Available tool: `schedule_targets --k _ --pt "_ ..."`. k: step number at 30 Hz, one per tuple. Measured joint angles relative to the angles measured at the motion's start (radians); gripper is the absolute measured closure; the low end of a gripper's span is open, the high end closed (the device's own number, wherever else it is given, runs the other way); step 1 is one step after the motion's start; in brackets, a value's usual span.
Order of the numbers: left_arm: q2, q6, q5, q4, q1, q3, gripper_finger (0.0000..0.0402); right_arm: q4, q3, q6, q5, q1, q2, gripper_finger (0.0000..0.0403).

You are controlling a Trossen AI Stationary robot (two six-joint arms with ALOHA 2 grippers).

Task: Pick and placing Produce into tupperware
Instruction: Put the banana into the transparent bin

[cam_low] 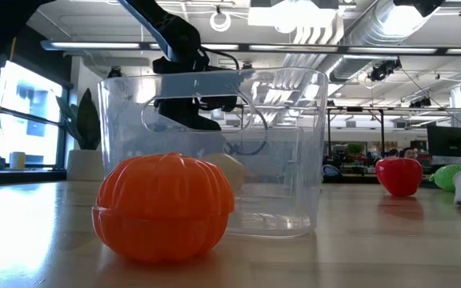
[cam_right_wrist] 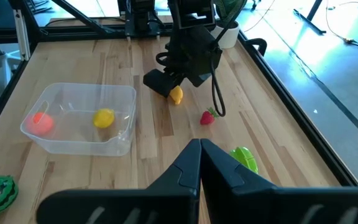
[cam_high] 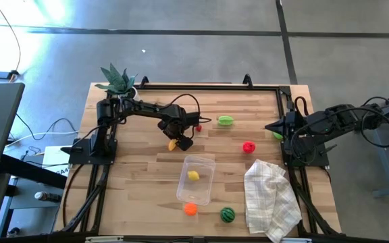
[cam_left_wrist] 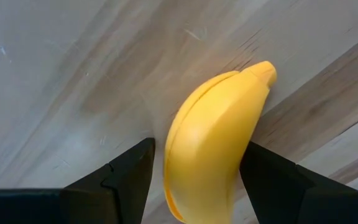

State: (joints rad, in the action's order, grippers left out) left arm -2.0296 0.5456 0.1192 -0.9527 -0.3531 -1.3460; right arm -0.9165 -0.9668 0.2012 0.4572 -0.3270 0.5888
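A yellow banana (cam_left_wrist: 213, 137) lies on the wooden table (cam_high: 140, 175), a little left of its middle. My left gripper (cam_left_wrist: 197, 149) points down over it, open, one finger on each side. The clear tupperware (cam_high: 183, 190) stands nearer the front edge with a yellow lemon (cam_high: 193, 175) inside. An orange (cam_high: 190, 209) pumpkin and a striped watermelon (cam_high: 227, 214) sit in front of it. My right gripper (cam_right_wrist: 200, 144) hangs shut above the table's right edge, holding nothing. My left gripper comes at the banana from above, its fingers on either side of the middle of the fruit. A thin gap shows between one finger (cam_left_wrist: 132, 177) and the banana's side. The other finger (cam_left_wrist: 272, 183) overlaps the banana's edge (cam_left_wrist: 241, 155); whether it touches, I cannot tell.
A small red strawberry (cam_high: 198, 128), a green piece (cam_high: 225, 121) and a red fruit (cam_high: 248, 146) lie right of the left gripper. Another green piece (cam_right_wrist: 244, 158) lies near the right arm. A white cloth (cam_high: 270, 196) covers the front right. A potted plant (cam_high: 117, 79) stands far left.
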Motion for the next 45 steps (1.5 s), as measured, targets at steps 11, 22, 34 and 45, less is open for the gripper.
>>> schedule_targets --k 11,22,34,45 --pt "-0.001 -0.016 0.000 0.000 0.000 0.000 0.0181 0.000 0.000 0.000 0.000 0.000 0.000 0.0403" --pt "-0.001 -0.022 -0.011 -0.004 0.000 0.001 0.0244 0.000 0.000 0.000 0.000 0.000 0.000 0.0403" --pt "-0.002 -0.029 -0.003 -0.001 0.000 0.001 0.0228 0.000 0.000 0.000 0.000 0.000 0.000 0.0403" --pt "-0.002 -0.068 0.009 0.001 0.000 0.002 0.0233 0.000 0.000 0.000 0.000 0.000 0.000 0.0403"
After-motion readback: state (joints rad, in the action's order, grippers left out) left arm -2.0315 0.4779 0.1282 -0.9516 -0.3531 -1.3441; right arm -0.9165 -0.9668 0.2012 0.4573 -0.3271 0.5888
